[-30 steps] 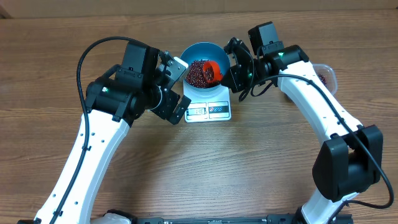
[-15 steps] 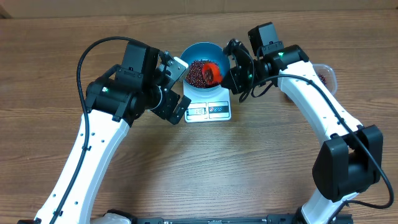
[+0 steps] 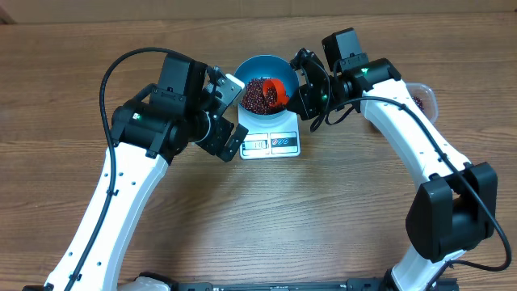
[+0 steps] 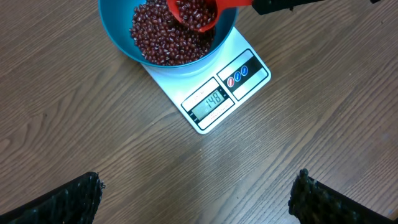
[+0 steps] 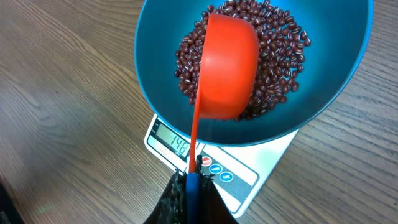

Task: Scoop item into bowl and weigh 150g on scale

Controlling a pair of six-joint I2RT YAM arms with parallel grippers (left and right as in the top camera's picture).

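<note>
Orange scoop (image 5: 227, 68), clamped by its handle in your right gripper (image 5: 189, 186), has tilted slightly further over the teal bowl (image 5: 161, 62) of beans (image 5: 280, 50) on the scale (image 4: 249, 81), which reads just under target; your left gripper (image 4: 196, 199) hangs wide, empty.

A fixed camera high overhead looks straight down across the tabletop (image 3: 323, 218), while each wrist camera looks down from close range, all three views sharing the teal bowl (image 4: 115, 28) sitting on the scale (image 4: 217, 87).
</note>
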